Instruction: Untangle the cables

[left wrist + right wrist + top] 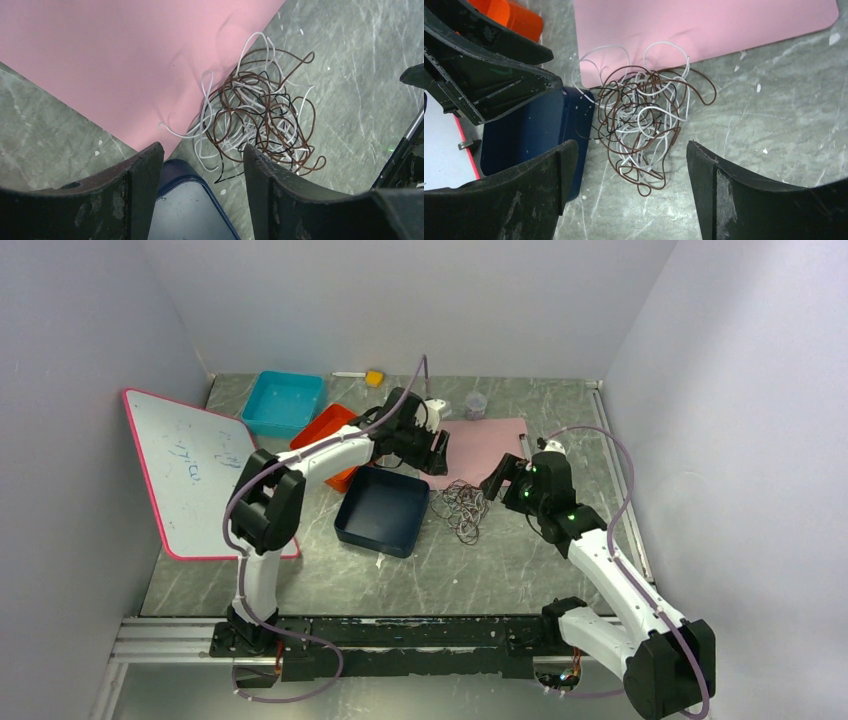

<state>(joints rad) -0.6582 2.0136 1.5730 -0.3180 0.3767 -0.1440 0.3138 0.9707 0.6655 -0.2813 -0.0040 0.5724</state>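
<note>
Left tool (202, 150) and right tool (631, 145) gape, released; cables (463, 508) lie tangled beside the navy bin (372, 540).

On the desk (480, 570), just right of a bin (385, 508) and overlapping the mat's (485, 440) near edge: cables (462, 510) in one tangle, between left end effector (435, 453) and right end effector (496, 481).

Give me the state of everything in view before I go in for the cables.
cables: one brown, white and black tangle, partly on the pink mat, untouched.
left fingers: open, empty, facing the tangle.
right fingers: open, empty, facing the tangle.
navy bin: upright, nothing visible inside.
pink mat: lying flat.
</note>
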